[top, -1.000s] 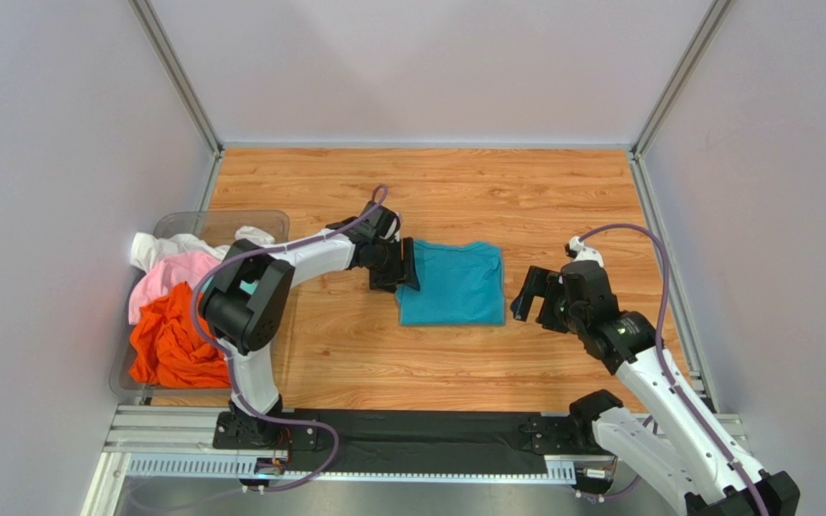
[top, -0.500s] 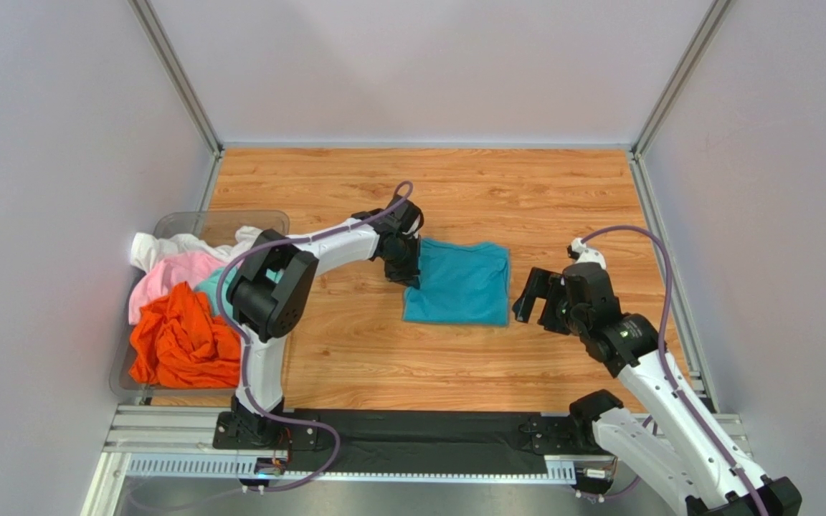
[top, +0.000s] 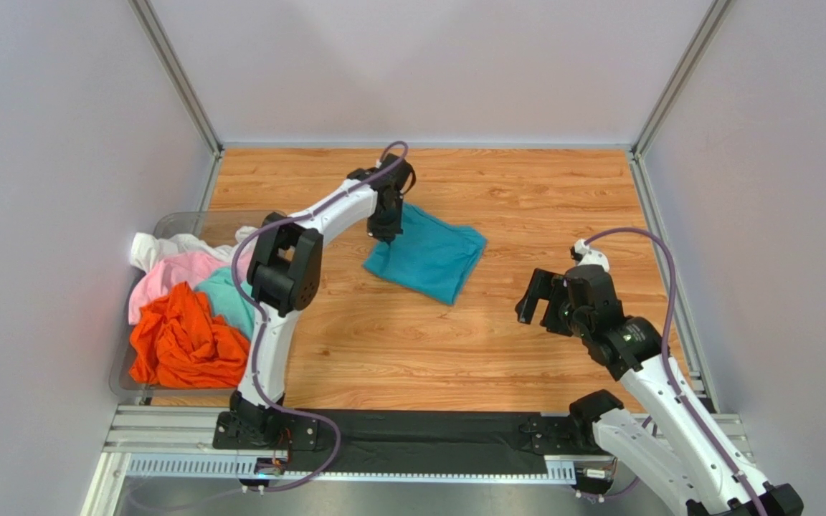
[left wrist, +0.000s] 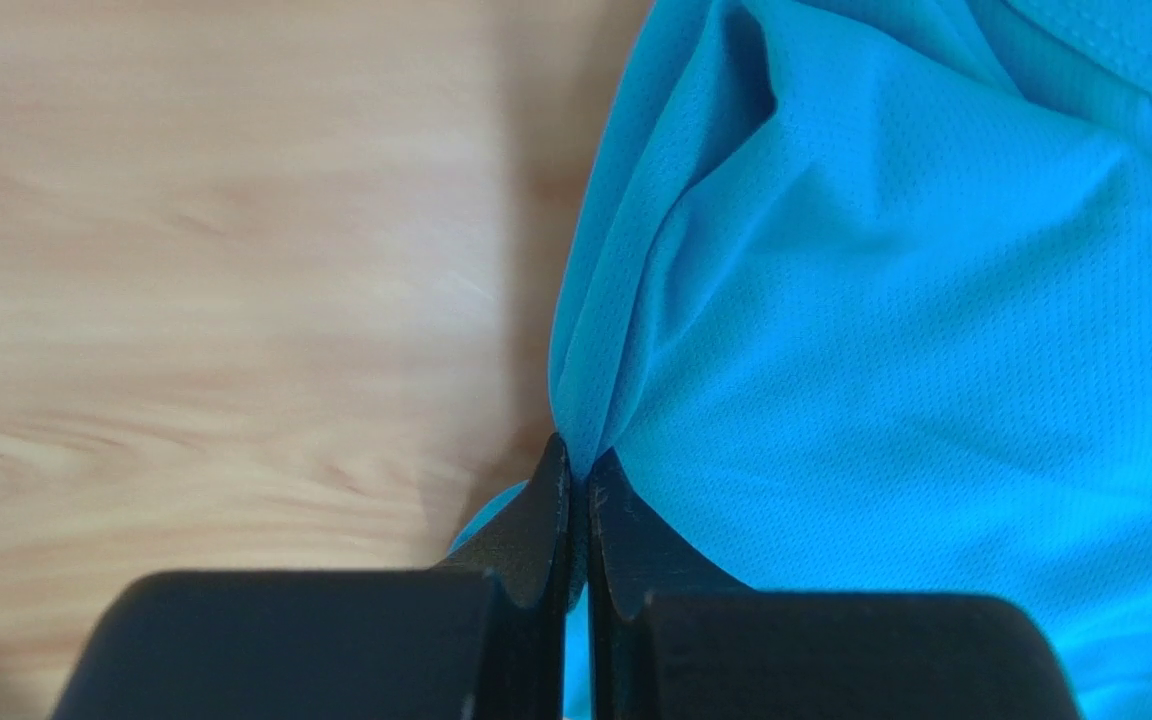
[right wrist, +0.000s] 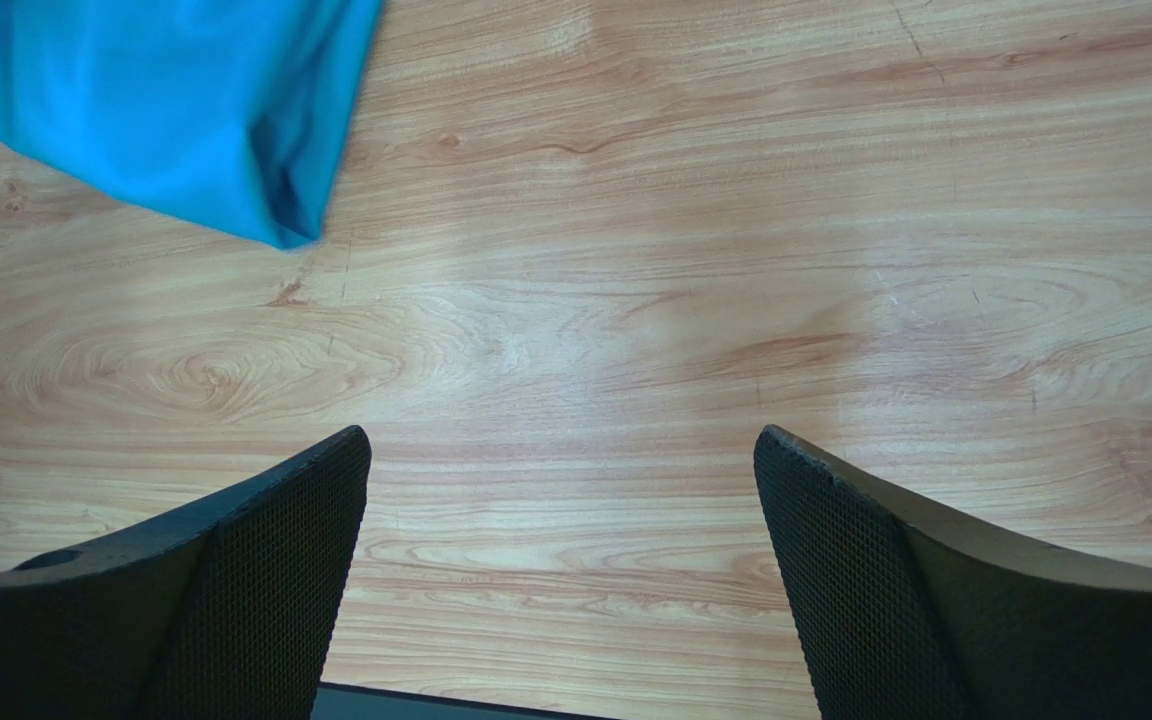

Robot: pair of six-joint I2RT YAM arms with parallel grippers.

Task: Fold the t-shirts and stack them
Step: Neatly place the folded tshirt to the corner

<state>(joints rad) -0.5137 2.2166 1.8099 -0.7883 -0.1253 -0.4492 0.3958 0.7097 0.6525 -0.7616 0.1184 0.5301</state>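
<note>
A folded teal t-shirt (top: 428, 256) lies skewed on the wooden table, and its corner shows at the upper left of the right wrist view (right wrist: 162, 105). My left gripper (top: 385, 228) is shut on the shirt's left edge; the left wrist view shows the cloth (left wrist: 898, 300) bunched and pinched between the closed fingertips (left wrist: 584, 477). My right gripper (top: 541, 304) hangs open over bare wood to the right of the shirt, its two fingers (right wrist: 237, 555) wide apart with nothing between them. Orange (top: 175, 344), pink (top: 164, 277), white (top: 159, 249) and light aqua (top: 229, 299) t-shirts lie heaped at the left.
A clear plastic bin (top: 223, 221) holds the heap of shirts at the table's left edge. Grey walls close the table on three sides. A black strip (top: 417, 435) and metal rail run along the near edge by the arm bases.
My left gripper closed on the teal shirt's left edge and moved it toward the back of the table, turning the folded shirt askew. The right arm has barely moved.
</note>
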